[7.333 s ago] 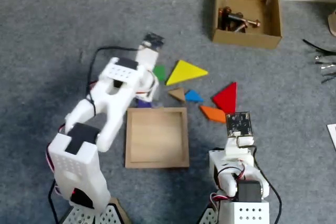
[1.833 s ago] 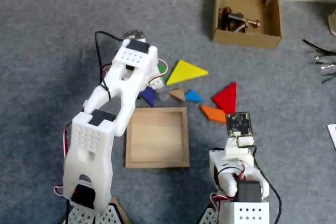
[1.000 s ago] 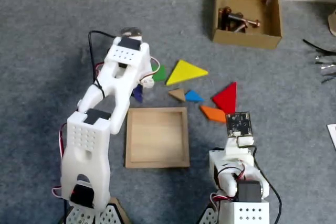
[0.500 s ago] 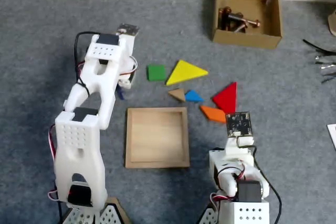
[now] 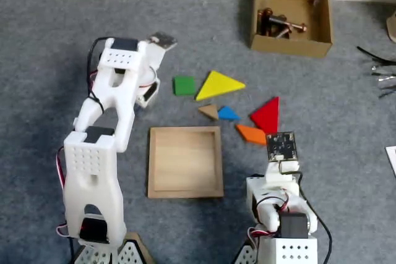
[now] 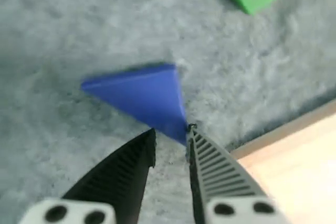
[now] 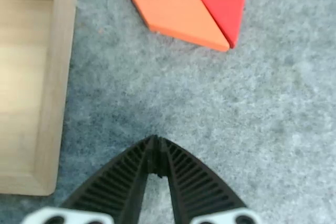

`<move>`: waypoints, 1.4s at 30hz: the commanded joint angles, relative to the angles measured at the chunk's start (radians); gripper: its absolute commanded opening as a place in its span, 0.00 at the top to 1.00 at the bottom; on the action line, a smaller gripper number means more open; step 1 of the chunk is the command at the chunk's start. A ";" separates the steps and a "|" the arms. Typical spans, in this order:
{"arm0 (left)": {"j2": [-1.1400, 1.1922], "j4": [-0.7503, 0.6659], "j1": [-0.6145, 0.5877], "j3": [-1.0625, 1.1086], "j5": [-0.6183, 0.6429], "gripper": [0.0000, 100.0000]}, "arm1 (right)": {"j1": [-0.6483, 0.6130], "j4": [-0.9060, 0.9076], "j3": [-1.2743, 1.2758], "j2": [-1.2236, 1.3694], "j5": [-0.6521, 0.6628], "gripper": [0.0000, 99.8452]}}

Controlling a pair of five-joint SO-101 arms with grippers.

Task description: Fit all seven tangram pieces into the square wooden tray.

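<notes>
Compared with the earliest frame, we are seeing the left arm (image 5: 105, 128) swung leftward off the far left corner of the square wooden tray (image 5: 184, 130). The dark blue triangle (image 6: 142, 95) has been carried along, and the green square (image 5: 184, 85) is now uncovered.

We are observing grey carpet (image 5: 346, 128) covering the table. The left arm is stretching along the tray's left side, and the right arm (image 5: 281, 217) is sitting folded by the tray's near right corner. A cardboard box (image 5: 288, 46) is standing at the far right, well apart.

All visible pieces are lying on the carpet outside the tray:
- The yellow triangle (image 5: 218, 85) is lying just beside the green square.
- The red triangle (image 5: 267, 115) is touching the orange parallelogram (image 5: 250, 133).
- The small blue triangle (image 5: 228, 114) is lying just beside the brown triangle (image 5: 210, 110).

The left gripper (image 6: 170, 132) is hovering with its fingers narrowly apart. One tip is at a corner of the dark blue triangle, which is lying flat near the tray. The right gripper (image 7: 156, 142) is hanging over carpet, fingertips pressed together on nothing.
</notes>
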 commanded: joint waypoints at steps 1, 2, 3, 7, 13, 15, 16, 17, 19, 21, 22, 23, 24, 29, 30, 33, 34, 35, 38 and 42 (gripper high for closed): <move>-0.107 0.014 -0.007 -0.062 0.199 0.89 | -0.007 -0.007 0.122 -0.013 -0.005 0.99; -0.120 0.011 -0.007 -0.064 0.276 0.89 | -0.007 -0.007 0.122 -0.013 -0.005 0.99; -0.130 0.006 -0.008 -0.064 0.361 0.89 | -0.007 -0.007 0.122 -0.013 -0.005 0.99; -0.101 -0.002 -0.015 -0.064 0.704 0.89 | -0.007 -0.007 0.122 -0.013 -0.005 0.99; -0.019 -0.005 -0.012 -0.062 0.793 0.82 | -0.007 -0.007 0.122 -0.013 -0.005 0.99; -0.004 -0.005 -0.019 -0.064 0.853 0.78 | -0.007 -0.007 0.122 -0.013 -0.005 0.99; 0.002 -0.006 -0.027 -0.064 0.885 0.76 | -0.007 -0.007 0.122 -0.013 -0.005 0.99; 0.002 -0.008 -0.033 -0.064 0.911 0.75 | -0.007 -0.007 0.122 -0.013 -0.005 0.99; 0.004 -0.009 -0.036 -0.064 0.961 0.72 | -0.007 -0.007 0.122 -0.013 -0.005 0.99; 0.008 -0.011 -0.036 -0.064 1.002 0.69 | -0.007 -0.007 0.122 -0.013 -0.005 0.99; 0.008 -0.014 -0.035 -0.064 1.017 0.68 | -0.007 -0.007 0.122 -0.013 -0.005 0.99; 0.008 -0.028 -0.035 -0.064 1.028 0.67 | -0.007 -0.007 0.122 -0.013 -0.005 0.99; 0.008 -0.041 -0.035 -0.064 1.036 0.66 | -0.007 -0.007 0.122 -0.013 -0.005 0.99; 0.010 -0.117 -0.036 -0.058 1.033 0.66 | -0.007 -0.007 0.122 -0.013 -0.005 0.99; 0.010 -0.121 -0.038 -0.058 1.033 0.66 | -0.007 -0.007 0.122 -0.013 -0.005 0.99; 0.010 -0.126 -0.039 -0.058 1.033 0.66 | -0.007 -0.007 0.122 -0.013 -0.005 0.99; 0.010 -0.126 -0.042 -0.058 1.033 0.66 | -0.007 -0.007 0.122 -0.013 -0.005 0.99; 0.012 -0.127 -0.048 -0.058 1.033 0.66 | -0.007 -0.007 0.122 -0.013 -0.005 0.99; 0.012 -0.147 -0.068 -0.056 1.033 0.66 | -0.007 -0.007 0.122 -0.013 -0.005 0.99; 0.058 -0.157 -0.071 -0.062 1.033 0.66 | -0.007 -0.007 0.122 -0.013 -0.005 0.99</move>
